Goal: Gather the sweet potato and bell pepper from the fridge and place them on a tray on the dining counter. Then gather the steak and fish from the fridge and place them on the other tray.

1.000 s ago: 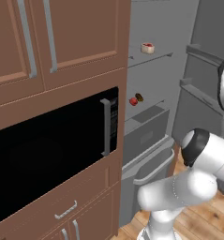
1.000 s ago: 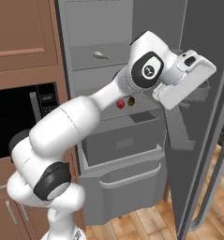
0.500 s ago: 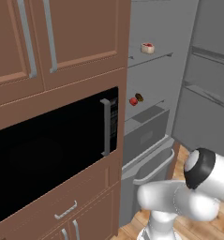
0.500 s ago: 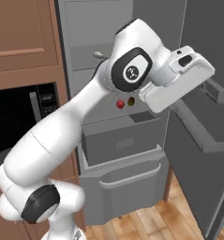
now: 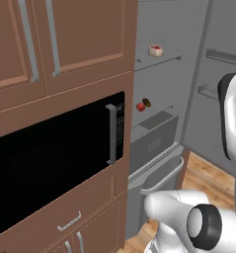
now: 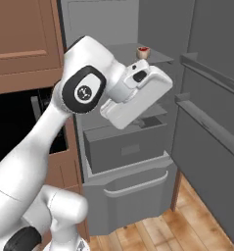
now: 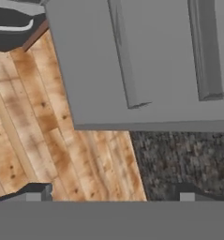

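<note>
Right now the hand (image 7: 113, 192) stands with its two dark fingertips (image 7: 36, 191) spread wide apart and nothing between them. Just beyond those tips lies the pale wooden plank floor (image 7: 48, 136), and next to it a patch of dark speckled flooring (image 7: 183, 154). Further along the hand's line of sight hangs the grey open fridge door (image 7: 146, 61) with its raised shelf rails. In the right base view the white hand body sits in front of the grey fridge shelves (image 6: 128, 147). Past the hand, on a middle fridge shelf, a small red rounded item (image 5: 140, 106) rests touching a small dark brown item (image 5: 147, 103); what they are is too small to tell. Farthest off, on the upper glass shelf (image 5: 161, 62), sits a small pale piece with a red top (image 5: 155, 50).
</note>
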Controlling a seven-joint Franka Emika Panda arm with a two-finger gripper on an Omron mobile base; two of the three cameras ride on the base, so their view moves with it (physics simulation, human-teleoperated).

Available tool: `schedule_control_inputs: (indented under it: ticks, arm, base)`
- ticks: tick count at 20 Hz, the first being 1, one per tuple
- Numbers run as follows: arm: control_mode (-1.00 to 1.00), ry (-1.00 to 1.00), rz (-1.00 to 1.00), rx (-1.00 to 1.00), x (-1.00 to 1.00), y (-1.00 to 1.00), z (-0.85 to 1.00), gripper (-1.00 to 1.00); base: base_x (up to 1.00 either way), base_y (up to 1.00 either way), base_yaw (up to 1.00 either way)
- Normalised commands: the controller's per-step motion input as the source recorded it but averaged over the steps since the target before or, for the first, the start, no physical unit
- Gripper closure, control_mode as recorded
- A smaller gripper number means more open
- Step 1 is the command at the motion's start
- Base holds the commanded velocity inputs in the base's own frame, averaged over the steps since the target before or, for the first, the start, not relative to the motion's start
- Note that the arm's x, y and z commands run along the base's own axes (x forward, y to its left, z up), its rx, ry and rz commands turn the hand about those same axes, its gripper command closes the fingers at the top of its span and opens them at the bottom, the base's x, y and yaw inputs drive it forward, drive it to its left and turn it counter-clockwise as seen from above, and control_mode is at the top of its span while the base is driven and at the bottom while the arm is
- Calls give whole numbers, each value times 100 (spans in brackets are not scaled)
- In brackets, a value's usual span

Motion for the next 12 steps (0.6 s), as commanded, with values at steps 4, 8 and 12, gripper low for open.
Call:
schedule_control_inputs:
  ticks: [4, 8, 12]
  arm:
    - [-100, 0, 7, 14, -18, 51, -7, -100]
    - [-100, 0, 4, 22, -12, 52, 0, -100]
    - [-100, -2, 0, 29, -10, 58, -7, -100]
  base:
    - [0, 0, 0]
    - [0, 0, 0]
    - [0, 0, 0]
